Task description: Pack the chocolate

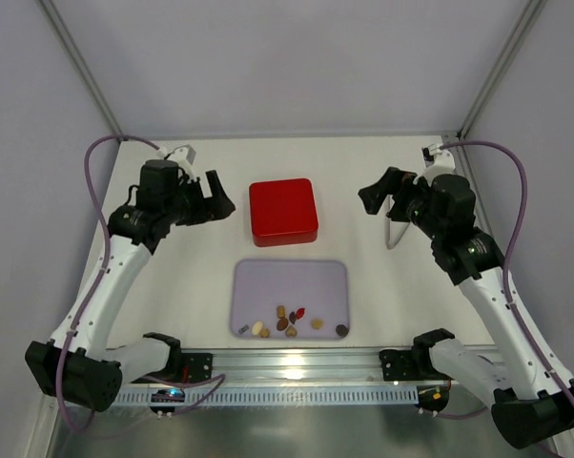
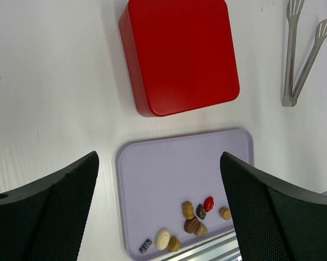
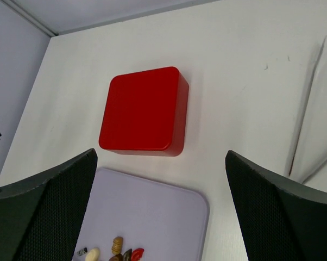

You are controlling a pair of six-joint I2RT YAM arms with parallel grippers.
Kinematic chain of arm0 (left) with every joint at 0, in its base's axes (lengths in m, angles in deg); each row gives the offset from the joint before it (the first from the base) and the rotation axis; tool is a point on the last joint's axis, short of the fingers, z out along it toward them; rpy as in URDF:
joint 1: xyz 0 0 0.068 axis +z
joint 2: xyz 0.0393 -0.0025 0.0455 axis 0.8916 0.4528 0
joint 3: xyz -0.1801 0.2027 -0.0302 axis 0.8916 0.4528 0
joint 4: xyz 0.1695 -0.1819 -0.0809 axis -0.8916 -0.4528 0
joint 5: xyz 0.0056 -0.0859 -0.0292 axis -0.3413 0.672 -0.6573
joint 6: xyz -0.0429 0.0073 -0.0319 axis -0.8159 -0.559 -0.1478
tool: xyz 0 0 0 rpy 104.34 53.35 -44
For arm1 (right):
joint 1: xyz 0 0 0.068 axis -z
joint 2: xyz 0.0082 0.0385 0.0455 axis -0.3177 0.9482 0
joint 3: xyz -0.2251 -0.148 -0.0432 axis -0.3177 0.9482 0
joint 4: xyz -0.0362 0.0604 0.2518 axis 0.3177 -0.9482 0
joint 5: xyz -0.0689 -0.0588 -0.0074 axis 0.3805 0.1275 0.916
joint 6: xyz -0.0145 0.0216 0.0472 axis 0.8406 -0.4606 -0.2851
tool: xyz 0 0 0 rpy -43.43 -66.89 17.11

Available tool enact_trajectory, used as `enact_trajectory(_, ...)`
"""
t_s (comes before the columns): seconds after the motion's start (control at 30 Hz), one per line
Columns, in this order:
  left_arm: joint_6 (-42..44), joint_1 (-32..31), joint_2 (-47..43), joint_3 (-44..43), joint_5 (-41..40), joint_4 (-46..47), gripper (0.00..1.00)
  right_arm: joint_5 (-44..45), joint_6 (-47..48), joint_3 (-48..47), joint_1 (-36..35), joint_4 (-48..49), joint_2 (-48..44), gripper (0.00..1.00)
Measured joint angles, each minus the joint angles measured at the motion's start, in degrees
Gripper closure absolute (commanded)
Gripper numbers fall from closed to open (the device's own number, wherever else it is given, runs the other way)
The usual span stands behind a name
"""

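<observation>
Chocolate (image 1: 287,322), tiny brown, tan, cream and red sweets: clustered at near edge of pale lilac rectangular tray (image 1: 268,281) | left pincer (image 1: 222,197), right pincer (image 1: 378,196): both spread wide, empty | risk: rounded pieces slipping from jaws; glossy red square box (image 1: 283,212) apparently shut, blocking packing

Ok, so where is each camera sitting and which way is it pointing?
Top external: above and behind the robot, looking down on the table; the left arm and right arm show.
Left wrist: on the left arm, looking down between the left fingers, spread wide, at the red box, lilac tray, chocolates and tongs.
Right wrist: on the right arm, looking down between the right fingers at the red box and lilac tray.
Shared: both wrist views show the red box, lilac tray and chocolates.
</observation>
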Motion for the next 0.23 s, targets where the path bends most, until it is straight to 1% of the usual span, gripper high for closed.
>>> enact_trajectory(0.1, 0.3, 0.0, -3.0, 2.5, -0.9, -0.1, 0.09, 1.5, 0.2, 1.8, 0.0, -1.4, -2.2, 0.0)
enact_trajectory(0.23, 1.0, 0.0, -4.5, 3.0, -1.4, 0.0, 0.09, 3.5, 0.4, 2.5, 0.0, -2.6, -2.9, 0.0)
